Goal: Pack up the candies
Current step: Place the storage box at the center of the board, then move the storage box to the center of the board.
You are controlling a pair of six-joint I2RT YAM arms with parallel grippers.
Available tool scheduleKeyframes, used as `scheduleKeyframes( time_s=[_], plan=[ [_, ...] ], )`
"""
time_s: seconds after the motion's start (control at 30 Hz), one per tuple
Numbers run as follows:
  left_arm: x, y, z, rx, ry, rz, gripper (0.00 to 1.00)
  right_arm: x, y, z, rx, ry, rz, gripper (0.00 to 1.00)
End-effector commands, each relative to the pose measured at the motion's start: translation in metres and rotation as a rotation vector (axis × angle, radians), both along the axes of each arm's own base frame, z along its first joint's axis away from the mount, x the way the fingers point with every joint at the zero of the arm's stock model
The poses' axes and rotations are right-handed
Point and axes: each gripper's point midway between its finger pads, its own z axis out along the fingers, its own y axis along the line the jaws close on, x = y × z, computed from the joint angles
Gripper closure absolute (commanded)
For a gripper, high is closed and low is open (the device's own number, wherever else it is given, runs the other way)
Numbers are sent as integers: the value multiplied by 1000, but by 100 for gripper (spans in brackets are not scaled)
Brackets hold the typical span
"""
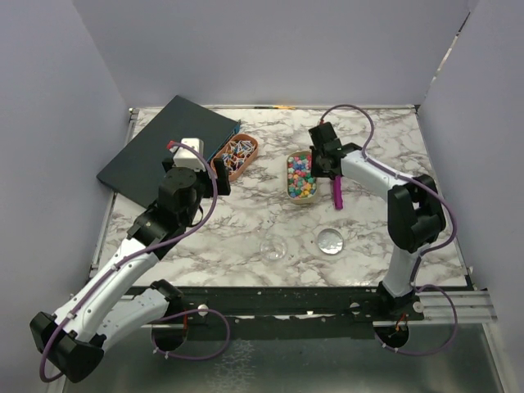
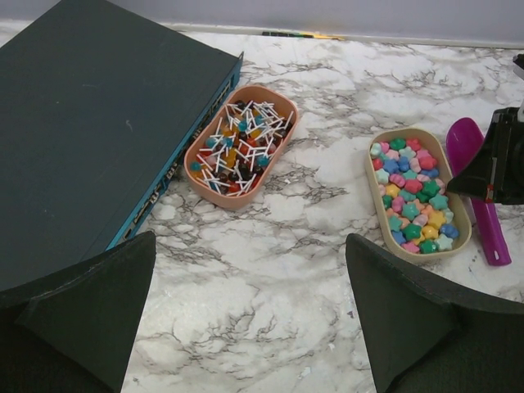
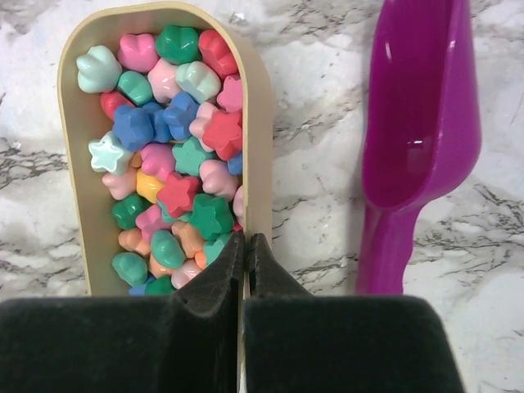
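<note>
A flat, matte dark box (image 2: 90, 139) with a teal edge is seen at the left of the marbled table (image 2: 327, 270). The left end effector (image 2: 250, 237) is held above the table, its felt-like fingers wide apart and empty. A terracotta oval tray (image 2: 232, 201) is filled with stick-wrapped candies (image 2: 239, 147). A beige oval tray (image 2: 431, 256) is heaped with glossy star- and flower-shaped sweets (image 3: 176, 155). The right end effector (image 3: 246, 246) is set at its right rim, tips pressed together. A smooth purple scoop (image 3: 422, 123) is laid just beside.

Candies (image 3: 176, 115) are pink, blue, green and red; their tray (image 3: 123, 23) beige; the scoop (image 3: 422, 115) magenta; the table (image 3: 319, 123) white with grey veins.
</note>
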Motion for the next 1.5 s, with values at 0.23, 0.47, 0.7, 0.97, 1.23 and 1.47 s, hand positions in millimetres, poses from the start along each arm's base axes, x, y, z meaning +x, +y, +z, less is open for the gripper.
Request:
scheduleKeyframes(
  time_s=[0.23, 0.47, 0.7, 0.97, 1.23, 1.47],
  plan=[
    [-3, -13, -2, -31, 13, -70, 1, 18, -16, -16, -7, 19, -36, 100],
    [-3, -12, 0, -32, 9, -66, 1, 19, -17, 6, 11, -26, -59, 78],
    [-3, -10, 0, -29, 5, -57, 1, 22, -13, 46, 55, -91, -59, 70],
    [-2, -9, 0, -25, 5, -53, 1, 21, 29, 76, 129, -136, 0, 64],
    [-3, -7, 3, -28, -4, -48, 1, 23, 106, 87, 217, -145, 74, 62],
    [-4, -8, 4, -29, -6, -51, 1, 26, 169, 75, 299, -122, 107, 60]
  ],
)
